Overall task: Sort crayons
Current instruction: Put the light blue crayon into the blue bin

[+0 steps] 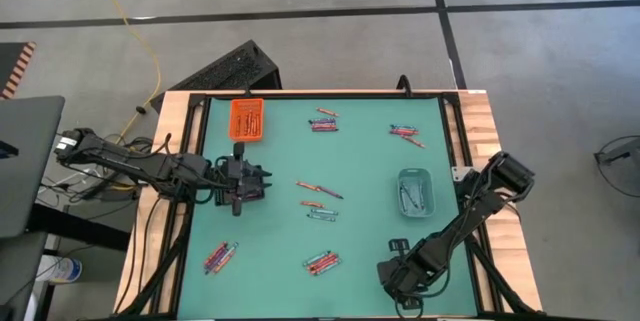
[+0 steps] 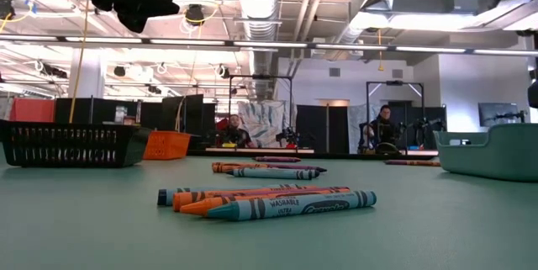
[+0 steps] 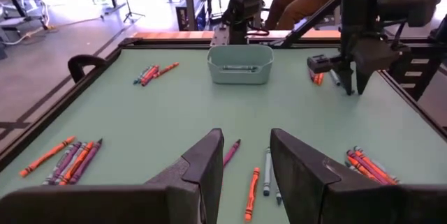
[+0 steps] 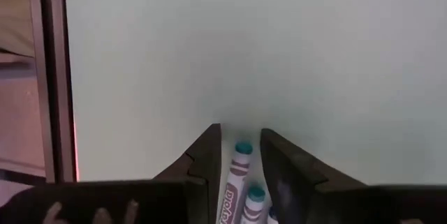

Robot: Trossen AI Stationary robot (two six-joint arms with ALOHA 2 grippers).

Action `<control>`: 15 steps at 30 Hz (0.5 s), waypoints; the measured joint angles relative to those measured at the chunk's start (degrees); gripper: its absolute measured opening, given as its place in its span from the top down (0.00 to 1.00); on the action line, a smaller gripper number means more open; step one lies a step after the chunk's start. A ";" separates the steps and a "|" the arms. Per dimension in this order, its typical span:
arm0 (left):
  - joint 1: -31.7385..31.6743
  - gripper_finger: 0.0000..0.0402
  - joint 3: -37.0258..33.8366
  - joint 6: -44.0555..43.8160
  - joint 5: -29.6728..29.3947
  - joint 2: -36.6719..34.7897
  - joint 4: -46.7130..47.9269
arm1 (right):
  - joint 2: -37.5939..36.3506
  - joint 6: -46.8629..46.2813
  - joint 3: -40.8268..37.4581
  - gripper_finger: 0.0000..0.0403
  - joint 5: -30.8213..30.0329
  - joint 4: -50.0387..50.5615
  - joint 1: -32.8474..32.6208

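Observation:
Crayons lie in small groups on the green table: at the far middle, the far right, the middle, the near left and the near middle. My left gripper hangs open and empty above the table's left side. In its wrist view the middle crayons lie on the table beyond its fingers. My right gripper is near the table's near right corner, part open around two crayons. My right gripper has two teal-tipped crayons side by side between its two fingers. The crayons lie flat on the table, across the way the fingers point. The rest of the crayons is hidden below the picture's edge.
An orange tray stands at the far left of the table and a grey-green tray at the right, with something in it. A black tray stands on the table's left side, under my left gripper. People sit at tables far behind.

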State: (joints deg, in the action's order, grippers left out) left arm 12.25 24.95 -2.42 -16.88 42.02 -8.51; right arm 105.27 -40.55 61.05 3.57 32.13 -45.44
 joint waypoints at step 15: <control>0.00 0.73 0.00 -1.00 -0.02 0.00 0.04 | -2.75 -0.06 0.03 0.70 -0.15 2.68 0.31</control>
State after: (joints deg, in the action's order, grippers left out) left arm 12.25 24.95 -3.41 -16.91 42.02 -8.47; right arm 102.52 -40.60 61.08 3.41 34.81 -45.13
